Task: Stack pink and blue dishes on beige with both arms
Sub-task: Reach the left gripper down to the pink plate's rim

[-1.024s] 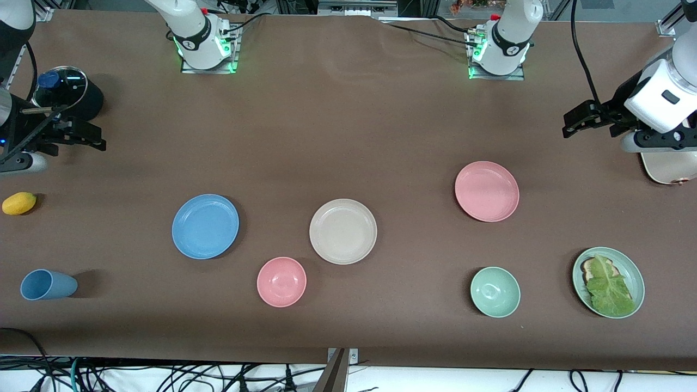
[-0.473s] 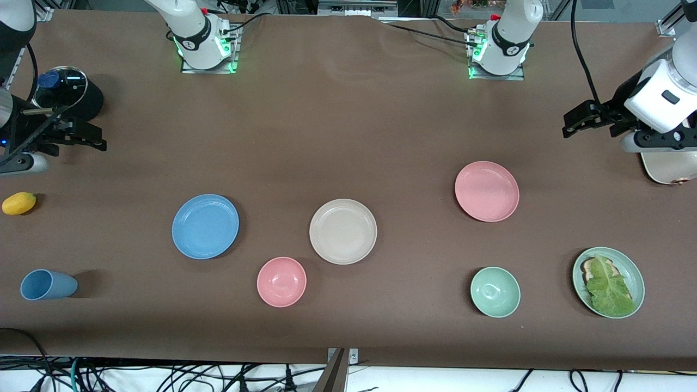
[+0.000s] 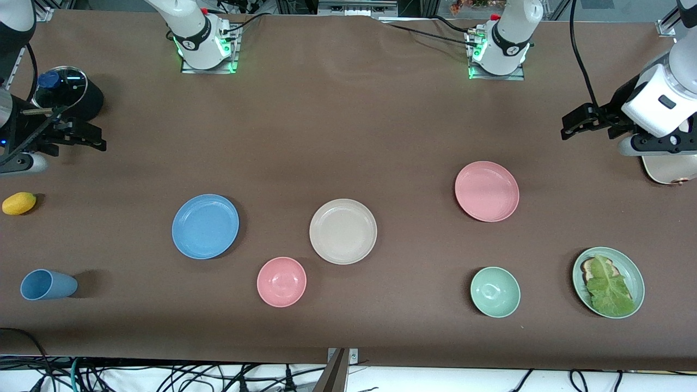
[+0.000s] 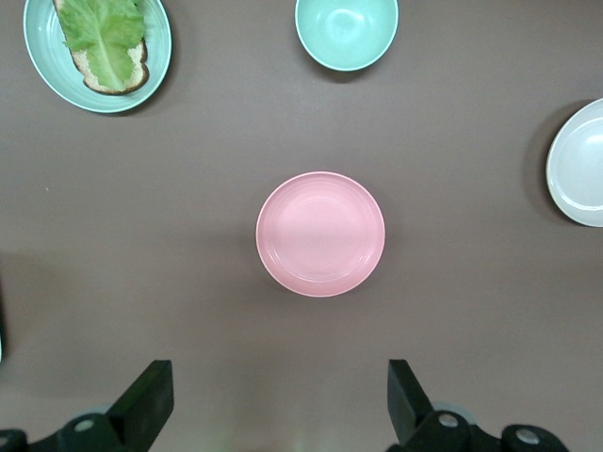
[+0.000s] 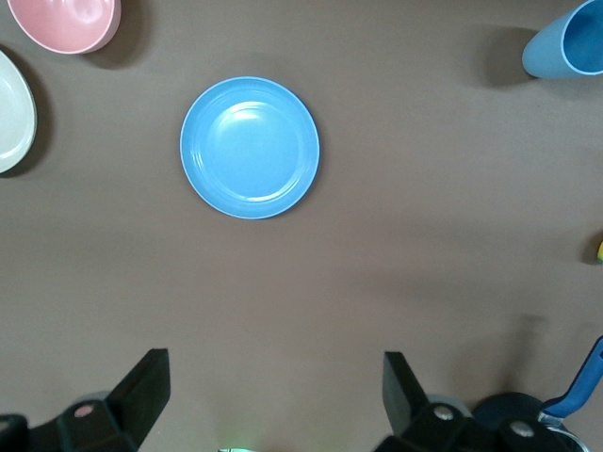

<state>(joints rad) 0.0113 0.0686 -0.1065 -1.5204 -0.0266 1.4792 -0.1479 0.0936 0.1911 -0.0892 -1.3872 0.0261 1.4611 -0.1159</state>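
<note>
The beige plate (image 3: 343,231) lies mid-table. A light blue plate (image 3: 205,226) lies beside it toward the right arm's end, and a pink plate (image 3: 487,191) toward the left arm's end, slightly farther from the front camera. All three are apart and bare. My left gripper (image 3: 567,126) hangs open and empty over bare cloth by the toaster. Its wrist view shows the pink plate (image 4: 320,234) ahead of the open gripper (image 4: 280,395). My right gripper (image 3: 102,138) hangs open and empty beside the black pot. Its wrist view shows the blue plate (image 5: 250,148) ahead of that gripper (image 5: 275,391).
A pink bowl (image 3: 281,281) and a green bowl (image 3: 495,292) sit nearer the front camera. A green plate (image 3: 638,275) holds toast and lettuce. A blue cup (image 3: 48,285) lies on its side, near a yellow fruit (image 3: 19,203). A lidded black pot (image 3: 68,92) and a cream toaster (image 3: 667,169) stand at the table's ends.
The left arm's hand has moved very slightly down. The right gripper has barely moved. All plates lie where they were.
</note>
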